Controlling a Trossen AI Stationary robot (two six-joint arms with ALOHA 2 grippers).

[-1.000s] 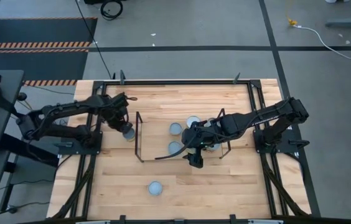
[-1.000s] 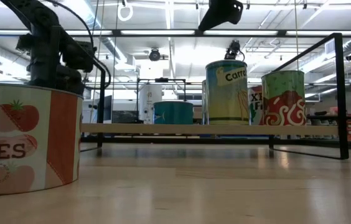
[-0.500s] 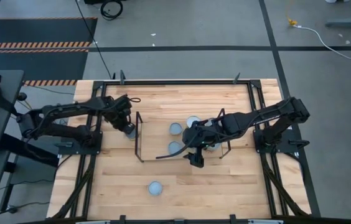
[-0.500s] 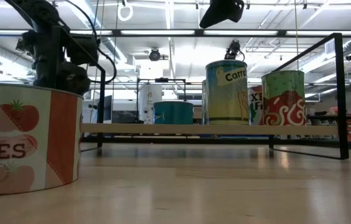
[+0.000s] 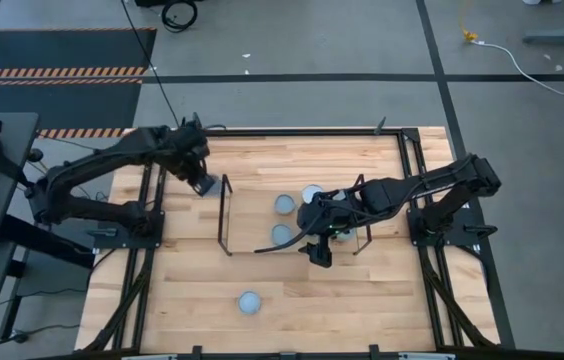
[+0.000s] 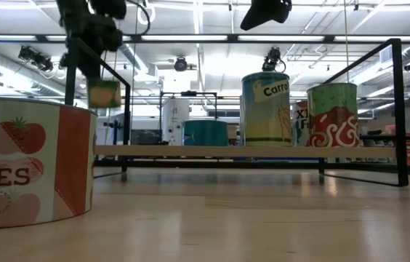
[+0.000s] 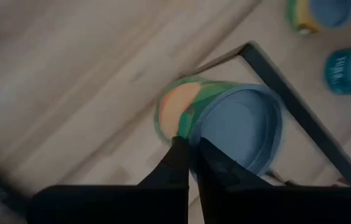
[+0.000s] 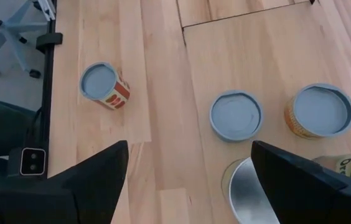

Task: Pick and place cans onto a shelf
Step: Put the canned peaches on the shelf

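- The wooden table [image 5: 292, 300] carries the shelf [image 5: 225, 215], a low rack with thin dark wire end frames and a light wood base, standing mid-table between the two arms.
- The left arm reaches in from the table's left side toward the far-left part of the top, elbow raised; the left gripper [image 5: 202, 184] points down just outside the shelf's left end frame.
- Its fingers are pinched together on the rim of a green-and-orange can [image 7: 225, 124], which in the low view hangs clear of the table beside the frame's upright, slightly tilted.
- The right arm stretches from the right side over the shelf's right half, forearm low and nearly level; the right gripper [image 5: 322, 252] hovers at the shelf's near edge, its fingers spread wide and holding nothing.
- Cans near that gripper: from above, three tops show clearly on the shelf beneath and just beyond it, including a blue-grey one [image 5: 283, 205], and more are partly hidden by the arm, so the shelf count cannot be settled.
- One more can, the tomato tin [image 5: 250, 302], stands alone on the near part of the table, well apart from both grippers.
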